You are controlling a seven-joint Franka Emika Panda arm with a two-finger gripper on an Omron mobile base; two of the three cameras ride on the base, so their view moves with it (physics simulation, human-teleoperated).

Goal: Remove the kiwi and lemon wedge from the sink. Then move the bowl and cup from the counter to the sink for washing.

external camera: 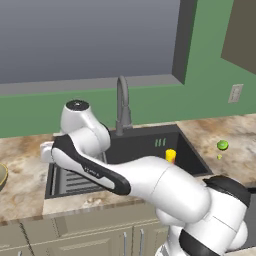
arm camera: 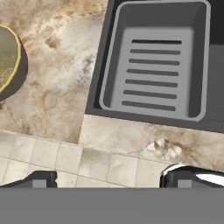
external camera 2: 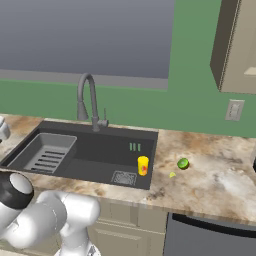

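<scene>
Marbled beige-and-brown stone is forming the bench (external camera 2: 220,175), where one small round green kiwi (external camera 2: 183,163) and one tiny pale-yellow lemon wedge (external camera 2: 172,174) are lying just beside each other, right of the sink (external camera 2: 100,150). One yellow cylindrical cup (external camera 2: 143,165) is standing upright inside the dark rectangular basin near the square drain. One grey ribbed rack (arm camera: 157,61) is sitting in the sink's left part. One tan-gold bowl (arm camera: 8,61) is resting on the bench left of it. Jaws are standing wide open, holding nothing, the gripper (arm camera: 109,179) hovering above the bench edge.
</scene>
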